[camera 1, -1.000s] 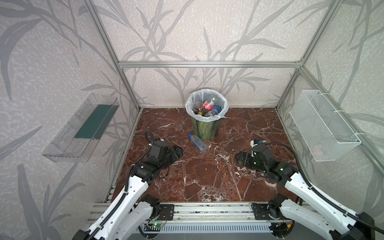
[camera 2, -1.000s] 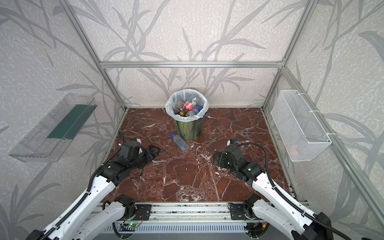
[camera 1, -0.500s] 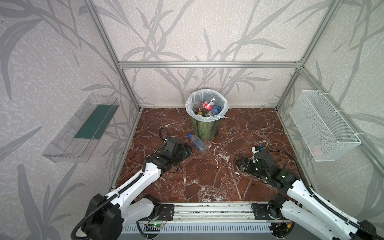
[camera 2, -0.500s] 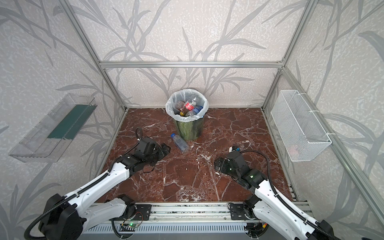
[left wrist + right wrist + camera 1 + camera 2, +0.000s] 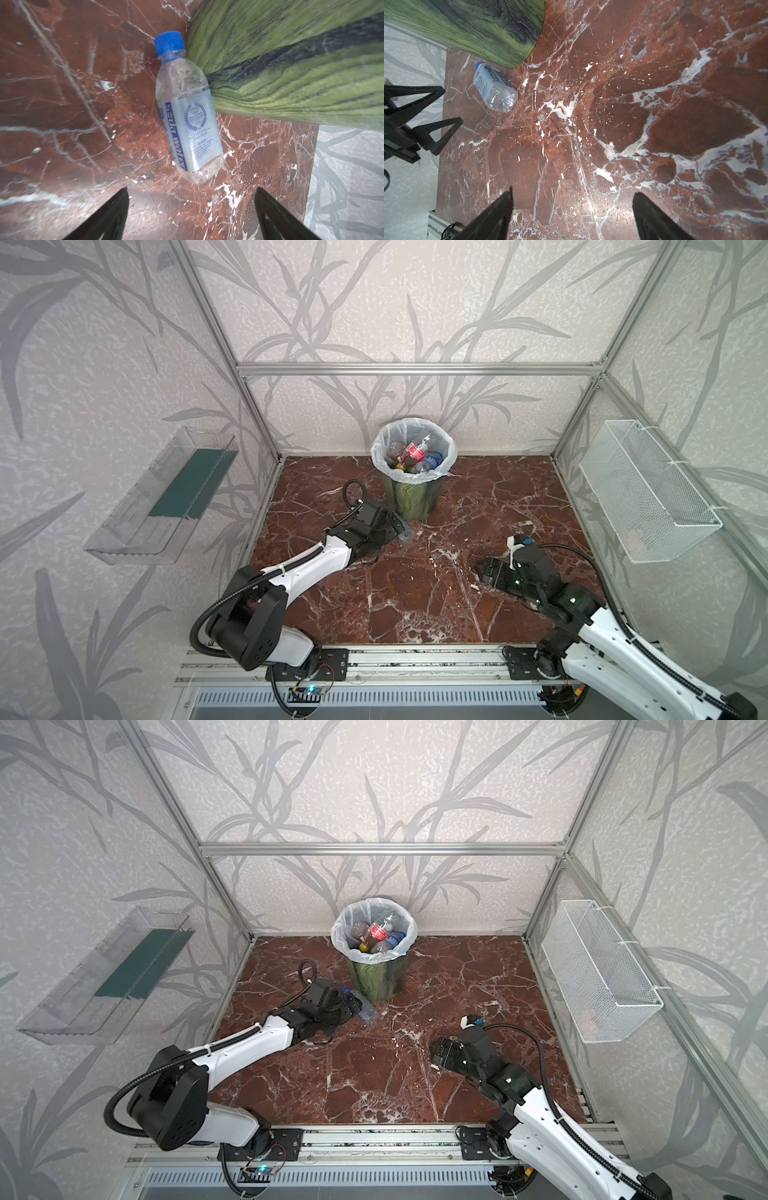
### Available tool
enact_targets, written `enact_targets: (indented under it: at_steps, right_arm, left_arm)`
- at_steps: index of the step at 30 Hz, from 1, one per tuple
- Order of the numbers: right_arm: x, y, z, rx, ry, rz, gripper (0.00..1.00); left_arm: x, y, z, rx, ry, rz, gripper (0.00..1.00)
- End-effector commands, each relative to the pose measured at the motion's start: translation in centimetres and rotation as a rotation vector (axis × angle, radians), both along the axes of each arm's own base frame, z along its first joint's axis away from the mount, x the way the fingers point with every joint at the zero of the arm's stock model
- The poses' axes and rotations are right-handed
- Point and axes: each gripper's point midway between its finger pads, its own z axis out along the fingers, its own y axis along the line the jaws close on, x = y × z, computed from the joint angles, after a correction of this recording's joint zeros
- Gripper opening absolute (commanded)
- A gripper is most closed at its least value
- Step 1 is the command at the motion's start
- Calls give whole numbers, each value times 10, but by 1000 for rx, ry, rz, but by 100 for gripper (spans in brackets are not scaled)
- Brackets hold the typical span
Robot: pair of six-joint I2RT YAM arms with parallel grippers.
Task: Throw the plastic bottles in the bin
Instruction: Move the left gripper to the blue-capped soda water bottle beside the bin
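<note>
Top views high, facing back wall (image 5: 415, 406); wrist views close, sharing bottle (image 5: 187, 116), bin (image 5: 467, 25).

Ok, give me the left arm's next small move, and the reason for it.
Probably advance the left gripper over the soda water bottle until its open jaws straddle the body, then close. The bottle lies on its side on the floor, close beside the bin, just ahead of the fingertips and not yet between them.

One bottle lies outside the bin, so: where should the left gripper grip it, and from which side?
I'd grip the soda water bottle across its labelled lower body, coming from above at the base end. It lies flat, shoulder beside the bin; the base half has bare floor both sides.
</note>
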Motion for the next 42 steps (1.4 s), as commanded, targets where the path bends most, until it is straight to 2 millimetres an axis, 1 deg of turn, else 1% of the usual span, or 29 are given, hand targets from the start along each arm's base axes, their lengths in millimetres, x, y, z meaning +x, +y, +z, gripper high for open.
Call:
enact_targets:
  at_steps: [1, 11, 20, 24, 30, 36, 39, 42]
  right_arm:
    - [-6, -6, -6, -17, 16, -6, 90]
    - [-7, -8, -7, -24, 14, -10, 90]
    - [-7, -9, -6, -25, 12, -10, 90]
    - [-7, -8, -4, -24, 8, -8, 90]
    - [-6, -8, -4, -30, 8, -8, 90]
    - [-5, -7, -8, -24, 12, -15, 90]
    - [-3, -6, -9, -19, 14, -18, 89]
    - [-2, -5, -10, -18, 19, -17, 89]
  left_arm:
    - [12, -7, 3, -2, -17, 21, 94]
    - [28, -28, -25, 28, 55, 0, 94]
    - [30, -32, -50, 80, 120, -28, 94]
    - [29, -32, -58, 110, 139, -47, 93]
    - [15, -13, -66, 227, 207, -70, 87]
    - [-10, 10, -67, 275, 223, -105, 81]
    - [-24, 22, -72, 299, 244, -125, 78]
    - [-33, 33, -70, 305, 245, -136, 77]
